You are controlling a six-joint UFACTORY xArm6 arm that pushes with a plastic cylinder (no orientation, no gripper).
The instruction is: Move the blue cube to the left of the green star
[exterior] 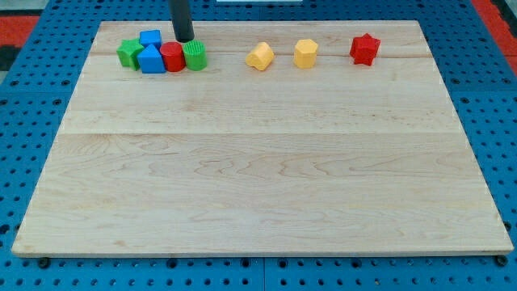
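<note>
My tip stands near the view's top left, just behind the red cylinder and green cylinder; it is a bare rod with no jaws. The blue cube sits behind a blue triangular block, with the green star touching at the view's left. All 5 crowd together. Well apart rightward lie 2 yellow blocks and a red star on the wooden board.

Blocks: two blue, two green, two red, two yellow; rod dark, possibly black; board pale wood grain; surround blue, dotted with holes
</note>
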